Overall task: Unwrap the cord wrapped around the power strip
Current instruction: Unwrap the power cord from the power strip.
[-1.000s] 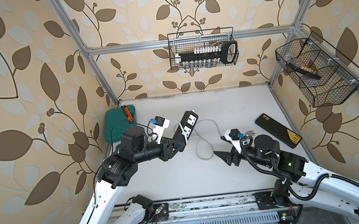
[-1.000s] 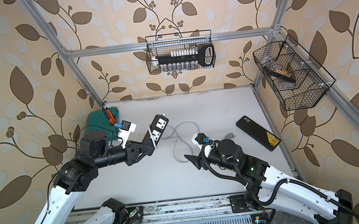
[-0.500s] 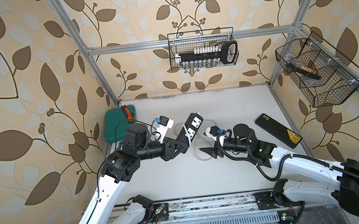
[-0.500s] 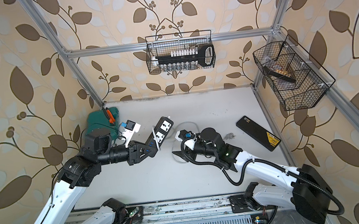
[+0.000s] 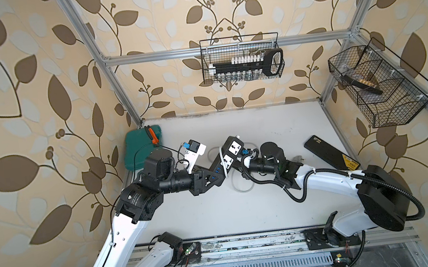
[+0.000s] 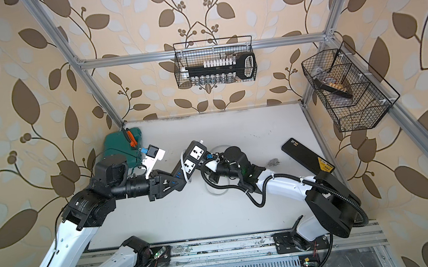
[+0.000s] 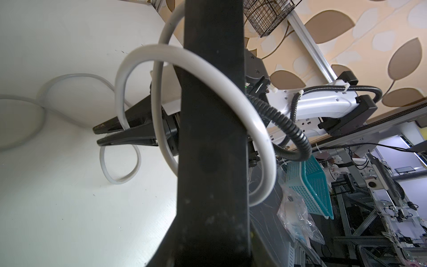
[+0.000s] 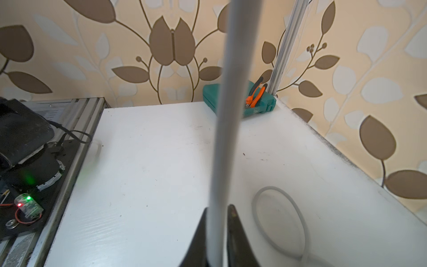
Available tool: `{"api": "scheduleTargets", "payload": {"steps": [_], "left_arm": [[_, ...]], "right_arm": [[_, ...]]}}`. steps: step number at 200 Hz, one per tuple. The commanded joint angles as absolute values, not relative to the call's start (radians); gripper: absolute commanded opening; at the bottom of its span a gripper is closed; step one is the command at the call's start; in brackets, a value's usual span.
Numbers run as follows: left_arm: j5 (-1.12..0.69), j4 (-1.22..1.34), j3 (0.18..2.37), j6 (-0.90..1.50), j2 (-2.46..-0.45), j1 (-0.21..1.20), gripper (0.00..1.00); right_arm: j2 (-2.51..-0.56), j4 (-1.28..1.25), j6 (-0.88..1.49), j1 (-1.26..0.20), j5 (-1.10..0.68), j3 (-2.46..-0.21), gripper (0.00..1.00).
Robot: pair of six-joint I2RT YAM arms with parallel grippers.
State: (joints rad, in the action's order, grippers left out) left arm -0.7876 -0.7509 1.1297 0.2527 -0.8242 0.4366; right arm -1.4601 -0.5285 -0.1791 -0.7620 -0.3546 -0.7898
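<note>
My left gripper (image 5: 214, 177) is shut on the USB end of the black power strip (image 5: 229, 155), holding it tilted above the table with its white sockets facing up. In the left wrist view the strip's plain back (image 7: 212, 138) fills the middle, with the grey-white cord (image 7: 208, 67) looped loosely around it. My right gripper (image 8: 218, 208) is shut on the cord (image 8: 227, 92) just beside the strip; it also appears as closed black fingers (image 7: 129, 138). Slack cord lies in a loop (image 5: 242, 189) on the table, and the plug (image 5: 298, 159) rests behind the right arm.
A green case (image 5: 141, 148) with orange pliers (image 5: 153, 134) sits at the back left corner. A flat black case with a yellow label (image 5: 332, 153) lies at the right. Wire baskets (image 5: 241, 58) (image 5: 376, 86) hang on the walls. The arm rail (image 5: 248, 243) runs along the front.
The right arm has swung left from the table's middle to the power strip, and its jaws have closed on the cord. The left arm has kept the strip nearly in place.
</note>
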Motion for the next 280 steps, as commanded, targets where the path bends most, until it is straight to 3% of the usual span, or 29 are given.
{"api": "scheduleTargets", "payload": {"steps": [1,78,117,145,156,183,205,228,256,280], "left_arm": [[-0.868,-0.718,1.152,0.219,-0.785,0.425,0.0],[-0.859,-0.737,1.075,0.237,-0.752,0.427,0.0],[-0.713,-0.734,1.1,0.249,-0.789,0.426,0.0],[-0.584,-0.7,1.125,0.291,-0.811,0.425,0.0],[-0.551,-0.684,1.137,0.303,-0.819,0.425,0.0],[-0.508,-0.675,1.2,0.317,-0.847,0.425,0.0],[-0.513,-0.705,1.258,0.296,-0.877,0.425,0.0],[-0.535,-0.74,1.277,0.282,-0.891,0.425,0.0],[-0.61,-0.764,1.24,0.283,-0.873,0.425,0.0],[-0.698,-0.809,1.184,0.28,-0.842,0.425,0.0]], "right_arm": [[-1.452,-0.6,-0.149,-0.744,-0.372,-0.805,0.01],[-1.256,-0.302,-0.21,-0.618,-0.308,-1.003,0.0],[-1.03,-0.209,-0.307,-0.637,-0.138,-0.807,0.0],[-0.932,-0.248,-0.492,-0.702,0.011,-0.594,0.06],[-0.946,-0.244,-0.603,-0.77,0.085,-0.538,0.13],[-1.044,-0.192,-0.681,-0.875,0.222,-0.518,0.43],[-1.045,-0.203,-0.637,-0.886,0.221,-0.498,0.67],[-0.88,-0.149,-0.552,-0.882,0.138,-0.5,0.84],[-0.691,-0.032,-0.515,-0.855,-0.046,-0.566,0.89],[-0.707,0.029,-0.628,-0.836,-0.122,-0.668,0.89]]}}
